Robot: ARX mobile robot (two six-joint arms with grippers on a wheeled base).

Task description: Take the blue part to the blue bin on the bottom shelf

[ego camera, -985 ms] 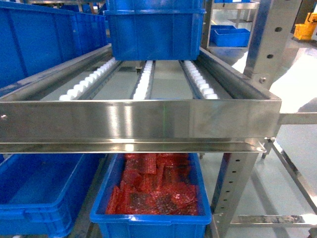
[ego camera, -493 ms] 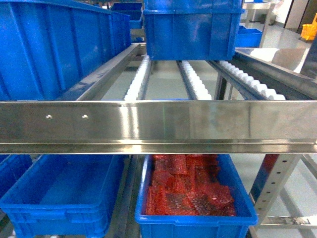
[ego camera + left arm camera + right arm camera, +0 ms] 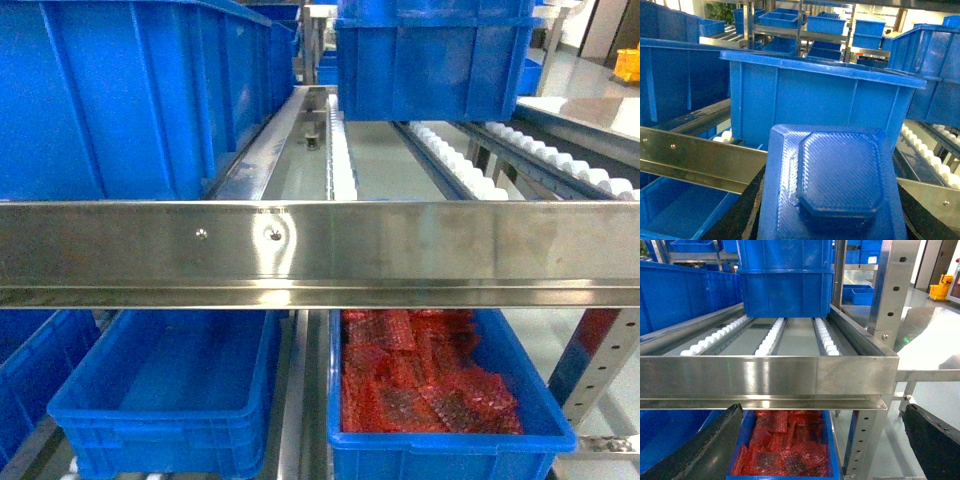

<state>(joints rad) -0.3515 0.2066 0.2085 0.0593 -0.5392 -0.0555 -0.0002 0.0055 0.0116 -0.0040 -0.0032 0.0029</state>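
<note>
I hold the blue part (image 3: 835,187) pinched in the left gripper (image 3: 832,220) (right gripper spread, empty) and should lower it under the steel rail (image 3: 320,252) into the near-left empty blue bin (image 3: 160,400).

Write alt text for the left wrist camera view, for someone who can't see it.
A blue part with a raised octagonal centre fills the lower middle of the view, held up near the camera. Behind it a large blue bin sits on a roller rack, with a steel front rail crossing at lower left and more blue bins on shelving beyond.
</note>
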